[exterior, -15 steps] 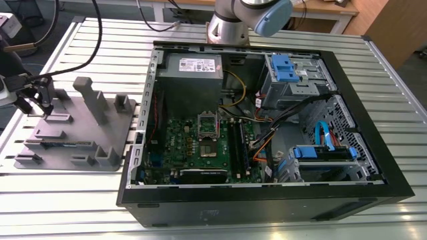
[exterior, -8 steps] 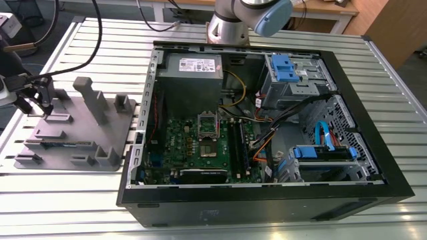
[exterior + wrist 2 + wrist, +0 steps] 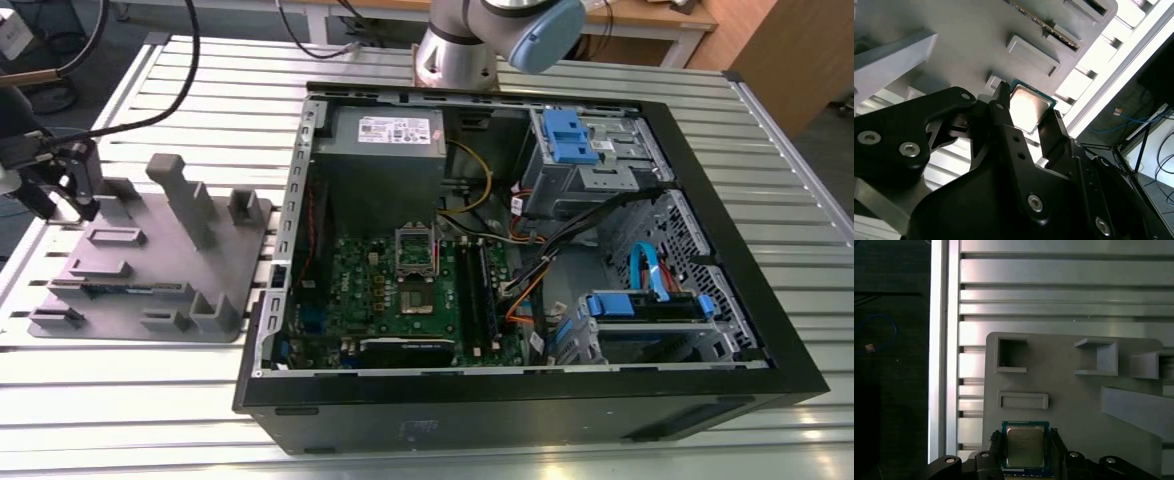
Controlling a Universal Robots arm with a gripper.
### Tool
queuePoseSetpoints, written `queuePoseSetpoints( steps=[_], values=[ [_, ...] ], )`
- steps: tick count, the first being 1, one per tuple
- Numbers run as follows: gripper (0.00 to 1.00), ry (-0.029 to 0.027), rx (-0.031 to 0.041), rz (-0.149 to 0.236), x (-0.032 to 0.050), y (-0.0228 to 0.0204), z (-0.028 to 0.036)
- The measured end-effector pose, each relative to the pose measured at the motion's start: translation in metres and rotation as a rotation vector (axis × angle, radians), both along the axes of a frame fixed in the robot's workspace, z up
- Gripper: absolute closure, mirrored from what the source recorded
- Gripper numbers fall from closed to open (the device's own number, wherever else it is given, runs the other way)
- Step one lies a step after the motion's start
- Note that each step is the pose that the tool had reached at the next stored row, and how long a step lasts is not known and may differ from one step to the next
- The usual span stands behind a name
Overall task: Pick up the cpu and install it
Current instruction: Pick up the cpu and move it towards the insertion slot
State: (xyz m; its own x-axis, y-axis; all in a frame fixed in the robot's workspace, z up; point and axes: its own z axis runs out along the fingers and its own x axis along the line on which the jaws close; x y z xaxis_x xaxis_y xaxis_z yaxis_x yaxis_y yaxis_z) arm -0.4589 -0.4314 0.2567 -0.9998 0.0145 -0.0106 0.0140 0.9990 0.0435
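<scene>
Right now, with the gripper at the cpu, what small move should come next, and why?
Probably a short, straight lift. The gripper looks shut on the cpu, its fingers against two opposite edges, low over the grey tray, whose upright posts stand nearby.

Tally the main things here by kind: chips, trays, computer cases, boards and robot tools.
cpu: 1
tool: 1, closed on the cpu over the tray
grey plastic tray: 1
open computer case: 1
green motherboard: 1, inside the case
Total: 5
</scene>
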Motion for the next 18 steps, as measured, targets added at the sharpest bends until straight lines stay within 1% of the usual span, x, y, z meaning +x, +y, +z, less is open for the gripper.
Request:
queuePoseSetpoints(
  steps=[7,10,11,18],
  values=[
    [0.53,0.0,0.0,0.0,0.0003,0.0,0.0178],
    [0.53,0.0,0.0,0.0,0.0004,0.0,0.0242],
    [0.53,0.0001,0.0,0.0,0.0005,0.0,0.025],
    [0.53,-0.0001,0.0001,0.0,0.0005,0.0,0.0252]
  ],
)
